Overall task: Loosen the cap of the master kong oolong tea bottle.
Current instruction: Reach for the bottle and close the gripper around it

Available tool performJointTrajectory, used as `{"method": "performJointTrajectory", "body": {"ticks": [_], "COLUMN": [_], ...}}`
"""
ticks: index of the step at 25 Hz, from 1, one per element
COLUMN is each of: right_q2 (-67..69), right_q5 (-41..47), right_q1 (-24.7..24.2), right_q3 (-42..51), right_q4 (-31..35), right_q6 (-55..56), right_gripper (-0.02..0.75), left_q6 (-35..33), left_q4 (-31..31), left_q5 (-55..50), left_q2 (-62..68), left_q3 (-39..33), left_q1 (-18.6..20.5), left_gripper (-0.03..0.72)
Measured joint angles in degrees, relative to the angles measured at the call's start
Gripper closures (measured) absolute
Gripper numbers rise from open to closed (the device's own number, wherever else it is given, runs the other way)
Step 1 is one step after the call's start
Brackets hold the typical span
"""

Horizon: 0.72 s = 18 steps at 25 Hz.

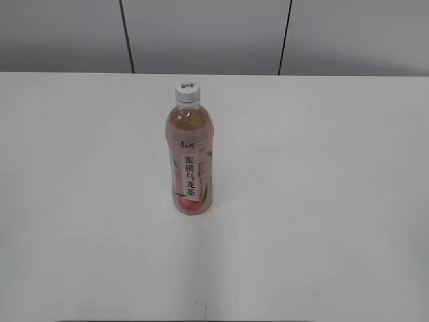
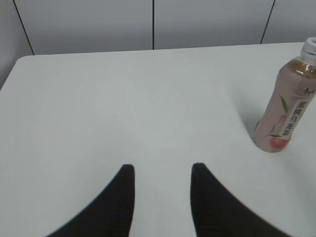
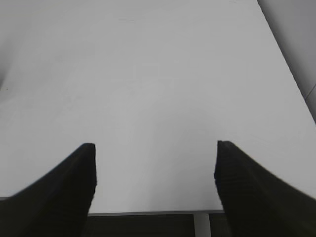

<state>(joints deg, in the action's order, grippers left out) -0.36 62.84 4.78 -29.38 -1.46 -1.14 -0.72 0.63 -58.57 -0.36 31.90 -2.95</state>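
Exterior: master kong oolong tea bottle (image 1: 190, 157) upright on our white table (image 1: 322, 201), cap (image 1: 187, 90) on.

Left wrist: our left gripper (image 2: 162, 170), jaws partly parted, grasping nothing; bottle well ahead, to its right.

Right wrist: our right gripper (image 3: 155, 150), jaws wide apart, over bare tabletop near the table's edge.

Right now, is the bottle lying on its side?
No, the bottle stands upright on the white table, with its white cap on top.
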Motion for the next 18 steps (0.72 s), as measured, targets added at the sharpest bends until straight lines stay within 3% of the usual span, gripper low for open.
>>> {"method": "performJointTrajectory", "body": {"ticks": [3, 8, 18], "right_q2": [0.00, 0.00, 0.00], "right_q5": [0.00, 0.00, 0.00], "right_q1": [0.00, 0.00, 0.00], "right_q3": [0.00, 0.00, 0.00], "right_q4": [0.05, 0.04, 0.21], "right_q6": [0.00, 0.00, 0.00], "right_gripper": [0.172, 0.172, 0.172], "left_q6": [0.00, 0.00, 0.00], "left_q4": [-0.08, 2.27, 9.58], "left_q5": [3.33, 22.35, 47.43], "left_q2": [-0.02, 1.15, 25.79], "left_q3": [0.92, -0.19, -3.96], "left_q1": [0.00, 0.00, 0.00], "left_gripper": [0.441, 0.441, 0.441]}}
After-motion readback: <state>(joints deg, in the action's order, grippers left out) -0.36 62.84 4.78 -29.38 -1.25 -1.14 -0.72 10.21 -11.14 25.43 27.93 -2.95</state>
